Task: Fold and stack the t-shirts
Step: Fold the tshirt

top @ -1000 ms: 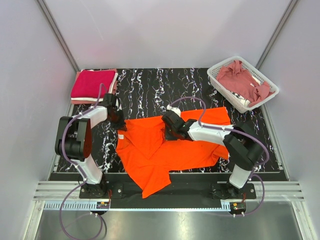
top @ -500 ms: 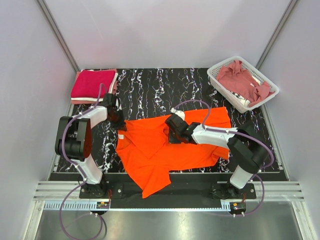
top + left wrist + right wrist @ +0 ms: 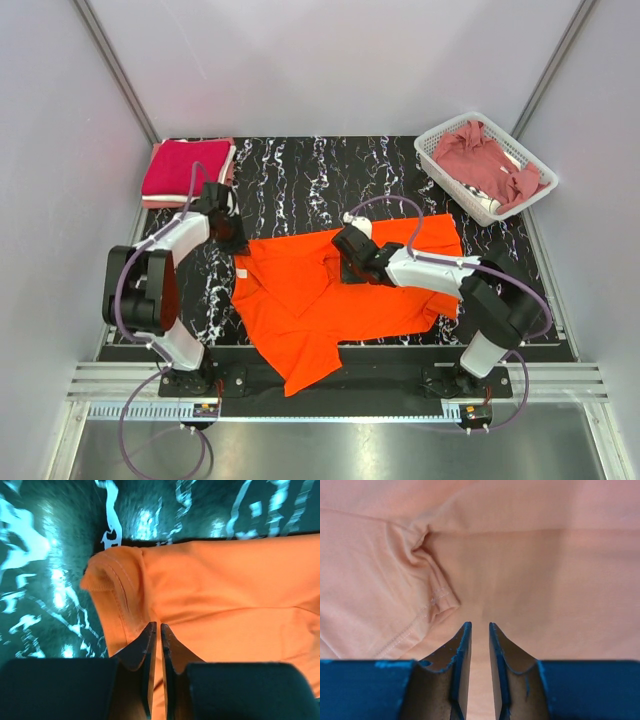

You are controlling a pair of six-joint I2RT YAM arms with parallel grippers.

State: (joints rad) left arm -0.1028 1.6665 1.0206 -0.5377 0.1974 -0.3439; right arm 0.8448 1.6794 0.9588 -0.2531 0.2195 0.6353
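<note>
Bright orange cloth t-shirt lies spread and rumpled on the near half of the black white-veined table. The right gripper is over it near the table's middle, jaws apart. The left gripper, toward the table's left edge, shows a mere slit; whether it pinches cloth I cannot tell.

One table bore two arms, the left arm and the right arm. Each arm had one gripper, the left gripper and the right gripper, and each gripper had two fingers. There was one orange shirt. One stack showed at least two folded shirts, one crimson shirt and one pale layer; any more could not be counted. One basket held rose cloth, one shirt or several, which could not be told.
</note>
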